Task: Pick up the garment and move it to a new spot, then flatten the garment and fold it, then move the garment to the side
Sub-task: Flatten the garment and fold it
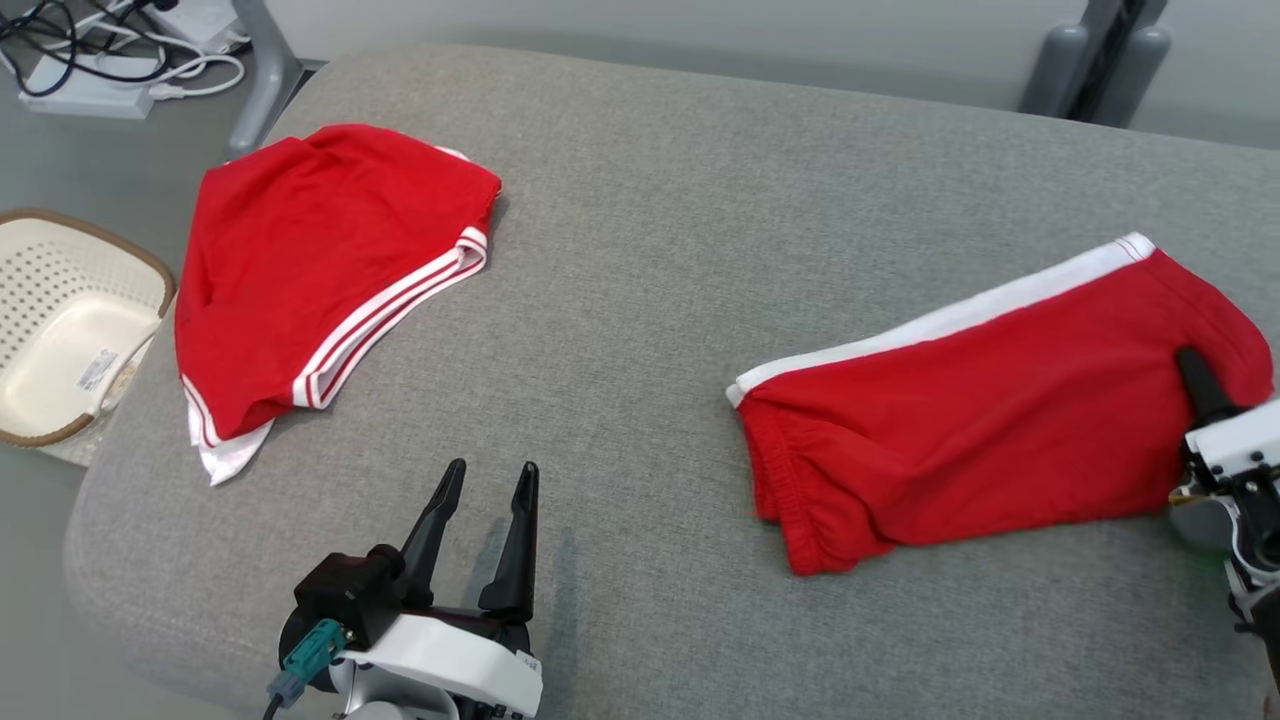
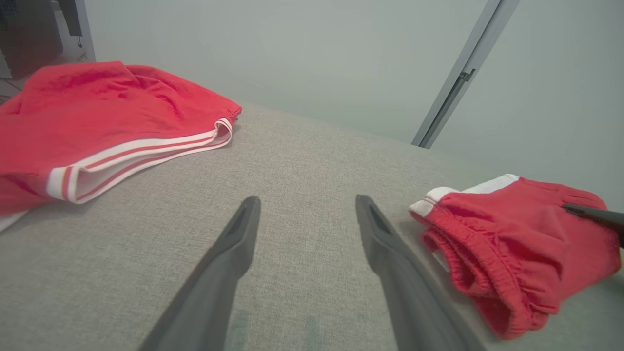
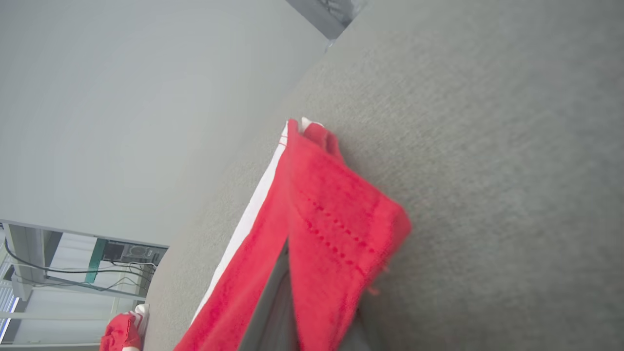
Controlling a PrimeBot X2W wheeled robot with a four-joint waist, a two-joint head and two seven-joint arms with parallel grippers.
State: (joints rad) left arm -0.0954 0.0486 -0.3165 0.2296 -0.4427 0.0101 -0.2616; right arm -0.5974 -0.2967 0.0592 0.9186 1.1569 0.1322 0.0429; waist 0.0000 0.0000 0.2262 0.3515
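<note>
On the right side of the grey cushion [image 1: 650, 250] lie the red shorts [image 1: 980, 420] — the right gripper [image 1: 1188, 360] pinches their right-hand edge. Lower left, the left gripper [image 1: 492, 470] hovers, fingers spread — near a second red garment [image 1: 300, 280].

Bright, even light — soft shadows, wide-angle warp.

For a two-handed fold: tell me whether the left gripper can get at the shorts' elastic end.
Probably yes: the left gripper is open, only bare cushion lies between it and the shorts, and the right gripper grips their far end.
</note>
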